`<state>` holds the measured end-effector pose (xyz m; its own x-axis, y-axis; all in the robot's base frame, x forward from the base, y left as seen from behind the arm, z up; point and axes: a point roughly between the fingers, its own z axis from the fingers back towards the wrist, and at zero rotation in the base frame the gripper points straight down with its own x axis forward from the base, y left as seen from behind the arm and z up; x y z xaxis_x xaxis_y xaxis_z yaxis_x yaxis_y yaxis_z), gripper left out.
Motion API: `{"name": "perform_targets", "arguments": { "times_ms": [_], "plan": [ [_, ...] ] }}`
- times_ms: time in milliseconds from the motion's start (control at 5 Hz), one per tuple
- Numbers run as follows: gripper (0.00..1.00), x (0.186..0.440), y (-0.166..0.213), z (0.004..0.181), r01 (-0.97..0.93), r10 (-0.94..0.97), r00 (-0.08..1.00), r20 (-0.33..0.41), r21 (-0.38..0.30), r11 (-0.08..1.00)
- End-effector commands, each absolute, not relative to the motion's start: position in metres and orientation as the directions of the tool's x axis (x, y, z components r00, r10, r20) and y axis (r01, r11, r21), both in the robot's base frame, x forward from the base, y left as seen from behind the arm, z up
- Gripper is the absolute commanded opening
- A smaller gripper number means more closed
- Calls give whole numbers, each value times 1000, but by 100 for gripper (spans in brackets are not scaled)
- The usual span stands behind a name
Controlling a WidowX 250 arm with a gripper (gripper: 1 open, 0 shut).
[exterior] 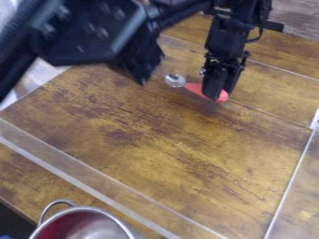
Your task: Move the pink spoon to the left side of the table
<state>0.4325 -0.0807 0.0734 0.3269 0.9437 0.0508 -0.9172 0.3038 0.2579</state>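
The arm (88, 33) up close is motion-blurred and runs off the top-left edge. The pincer (215, 86) covers most of the spoon (187, 83) handle. The bowl (77, 227) is cropped at the bottom.

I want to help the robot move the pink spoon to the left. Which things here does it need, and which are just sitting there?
Needed for the job:
- pink spoon, held in the gripper
- table, where the spoon must go left

Just lying about:
- steel bowl at the bottom edge
- clear acrylic walls around the table
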Motion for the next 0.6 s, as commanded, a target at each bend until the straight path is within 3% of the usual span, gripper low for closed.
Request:
{"name": "perform_targets", "arguments": {
  "times_ms": [0,400],
  "plan": [
    [0,429,-72,119,-941,947,317,55,142,307],
    [0,421,-39,140,-919,923,382,48,129,373]
  ]
}}
